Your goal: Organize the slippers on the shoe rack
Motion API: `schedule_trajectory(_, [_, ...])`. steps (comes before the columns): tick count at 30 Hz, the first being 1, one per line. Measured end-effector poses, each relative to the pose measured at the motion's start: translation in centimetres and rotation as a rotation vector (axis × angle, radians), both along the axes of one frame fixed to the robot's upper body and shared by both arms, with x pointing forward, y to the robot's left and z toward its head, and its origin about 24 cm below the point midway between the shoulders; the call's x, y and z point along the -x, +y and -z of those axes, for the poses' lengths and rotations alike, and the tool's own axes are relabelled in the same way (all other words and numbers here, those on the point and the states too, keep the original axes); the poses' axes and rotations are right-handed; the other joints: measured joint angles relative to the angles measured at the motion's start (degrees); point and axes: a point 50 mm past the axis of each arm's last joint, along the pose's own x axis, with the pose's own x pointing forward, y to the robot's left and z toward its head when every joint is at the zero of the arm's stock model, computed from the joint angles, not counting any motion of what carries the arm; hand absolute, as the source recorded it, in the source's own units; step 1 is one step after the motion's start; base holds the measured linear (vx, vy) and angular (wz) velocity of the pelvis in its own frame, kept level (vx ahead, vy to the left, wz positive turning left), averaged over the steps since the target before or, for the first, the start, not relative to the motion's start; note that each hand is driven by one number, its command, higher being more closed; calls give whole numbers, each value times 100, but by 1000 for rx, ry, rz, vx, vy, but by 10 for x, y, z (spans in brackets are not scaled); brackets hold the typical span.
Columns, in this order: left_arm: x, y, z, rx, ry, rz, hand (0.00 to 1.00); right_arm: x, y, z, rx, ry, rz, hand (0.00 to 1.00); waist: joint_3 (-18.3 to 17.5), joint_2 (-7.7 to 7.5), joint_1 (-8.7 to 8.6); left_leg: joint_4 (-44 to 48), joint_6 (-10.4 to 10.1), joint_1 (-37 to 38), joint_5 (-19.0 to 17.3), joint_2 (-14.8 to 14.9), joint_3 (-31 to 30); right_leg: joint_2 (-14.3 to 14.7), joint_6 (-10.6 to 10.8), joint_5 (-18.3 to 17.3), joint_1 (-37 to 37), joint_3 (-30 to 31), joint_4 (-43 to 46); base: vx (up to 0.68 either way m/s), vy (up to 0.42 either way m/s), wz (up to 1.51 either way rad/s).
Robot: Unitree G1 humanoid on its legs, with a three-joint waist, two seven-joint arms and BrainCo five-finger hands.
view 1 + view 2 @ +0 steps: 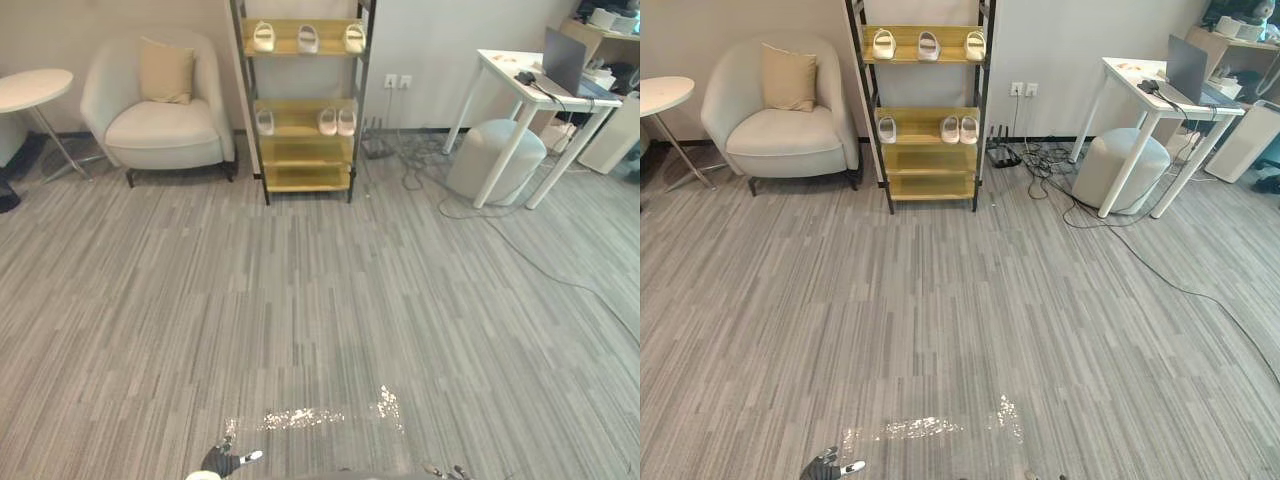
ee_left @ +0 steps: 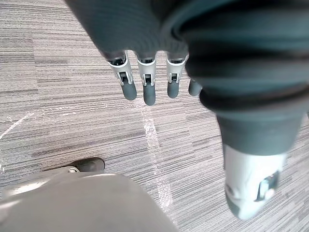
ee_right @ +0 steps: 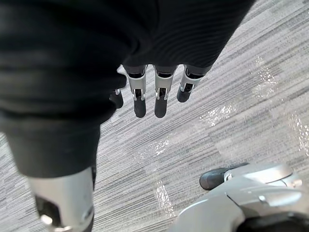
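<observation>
A shoe rack stands against the far wall beside a pale armchair, well apart from the robot across a stretch of grey striped floor. Three slippers sit spaced out along the top shelf. On the second shelf a pair rests side by side at the right, while a single slipper sits apart at the left. The two lower shelves look bare. The left hand hangs over the floor with its fingers straight and apart, holding nothing; the right hand does likewise, fingers relaxed and empty. By the look of it, every slipper in sight is already shelved, but only one pair is matched up — pairing the rest, and the walk to the rack, seem left to do.
</observation>
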Motion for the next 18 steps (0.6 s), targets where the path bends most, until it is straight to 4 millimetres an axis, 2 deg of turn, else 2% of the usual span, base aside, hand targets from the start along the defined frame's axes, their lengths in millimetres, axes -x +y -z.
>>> schedule_trajectory(2, [0, 1, 0, -3, 1, 0, 0, 0, 1, 0, -2, -3, 1, 0, 13, -12, -4, 9, -33, -37, -21, 42, 48, 37, -18, -17, -52, 30, 37, 23, -24, -12])
schedule_trajectory(4, [-5, 2, -1, -5, -11, 0, 0, 0, 2, 0, -2, -7, 2, 0, 48, -29, -1, 313, -200, -202, -176, 117, 135, 73, -45, -132, -121, 31, 180, 26, -45, -14])
schedule_trajectory(6, [-5, 4, -2, -9, -12, -6, 0, 0, 2, 0, -4, -6, 3, 0, 92, -22, -16, 959, -403, -440, -362, 222, 349, 91, -164, -416, -313, 21, 589, 10, -58, -4])
schedule_trajectory(8, [-12, 9, -5, -14, -40, -28, 0, 4, 5, 1, -11, 2, 8, 0, 218, -182, -8, 2484, -442, -1006, -345, 290, 672, -20, -255, -769, -389, 94, 1092, -26, -98, -10])
schedule_trajectory(9, [-11, 8, -5, -5, -52, -52, 0, 6, 4, 1, -10, 7, 10, 0, 256, -172, 10, 3460, -349, -1412, -347, 442, 808, -43, -285, -958, -388, 180, 1364, 37, -137, -27])
schedule_trajectory(10, [-9, 7, -5, 5, -55, -75, 0, 8, 2, 0, -5, 5, 17, 0, 248, -112, 2, 4026, -211, -1620, -433, 600, 918, -45, -314, -1063, -356, 214, 1477, 95, -112, -32])
schedule_trajectory(12, [-8, 6, -5, 2, -73, -113, 0, 8, 0, 0, -5, -3, 43, 0, 241, -47, -17, 4685, -117, -2041, -499, 945, 1131, -84, -321, -1211, -226, 349, 1564, 146, -86, -24])
schedule_trajectory(14, [-8, 7, -6, 3, -85, -137, 0, 8, 0, 0, -8, -3, 51, 0, 242, -47, -10, 4523, -186, -2298, -543, 968, 1106, -156, -281, -1233, -160, 440, 1542, 209, -15, -19])
schedule_trajectory(15, [-9, 7, -6, 4, -88, -136, 0, 6, 0, 0, -8, -7, 51, 0, 241, -45, -2, 4236, -191, -2391, -546, 889, 1105, -221, -256, -1262, -135, 493, 1528, 284, 70, -27])
schedule_trajectory(17, [-11, 6, -6, 5, -93, -130, 0, -4, -1, -1, -7, -29, 44, 0, 242, -50, 1, 3124, -184, -2494, -484, 572, 1089, -403, -154, -1325, -43, 605, 1459, 324, 131, -34])
schedule_trajectory(18, [-11, 6, -6, 5, -92, -128, 0, -11, -1, -2, -7, -43, 39, 0, 243, -48, 6, 2539, -188, -2523, -339, 429, 1053, -481, -109, -1344, -1, 672, 1383, 363, 162, -44])
